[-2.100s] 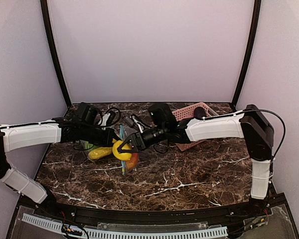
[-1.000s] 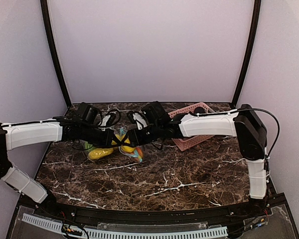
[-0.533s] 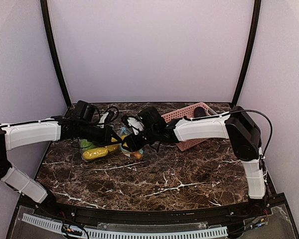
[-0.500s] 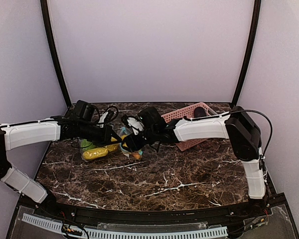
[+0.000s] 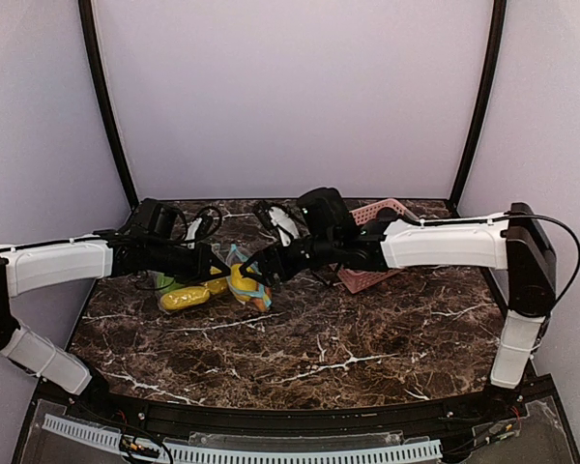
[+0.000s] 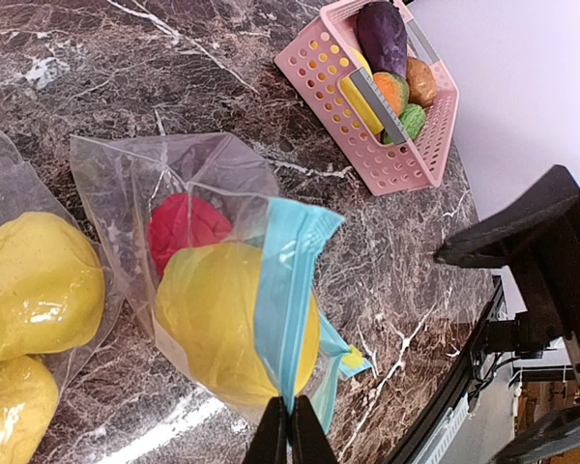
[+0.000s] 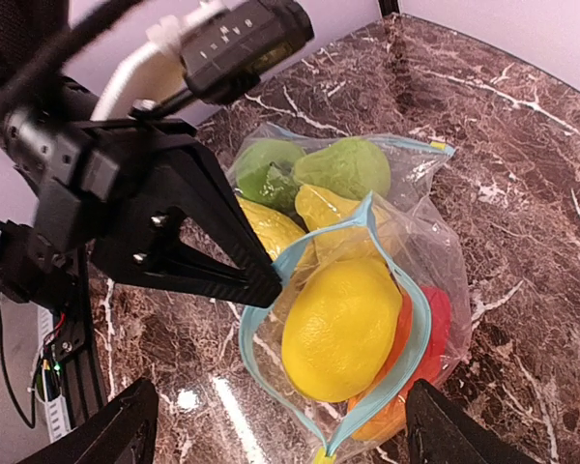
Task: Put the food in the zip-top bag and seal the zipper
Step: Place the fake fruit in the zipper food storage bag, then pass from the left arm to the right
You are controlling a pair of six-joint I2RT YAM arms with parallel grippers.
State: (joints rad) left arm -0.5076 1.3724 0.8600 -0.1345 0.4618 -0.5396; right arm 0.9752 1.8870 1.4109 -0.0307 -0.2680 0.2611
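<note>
Loading is judged under way: the bag (image 6: 164, 169) is held open by its blue zipper strip (image 6: 285, 290), pinched in the left claw (image 6: 290, 430), and a yellow fruit (image 7: 343, 324) is lodged in its mouth. The right claw (image 7: 288, 435) is spread above it. More food (image 6: 382, 34) is left in the pink basket (image 6: 406, 179).

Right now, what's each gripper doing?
Left gripper: shut on the bag, at its zipper strip.
Right gripper: open, holding nothing.
</note>
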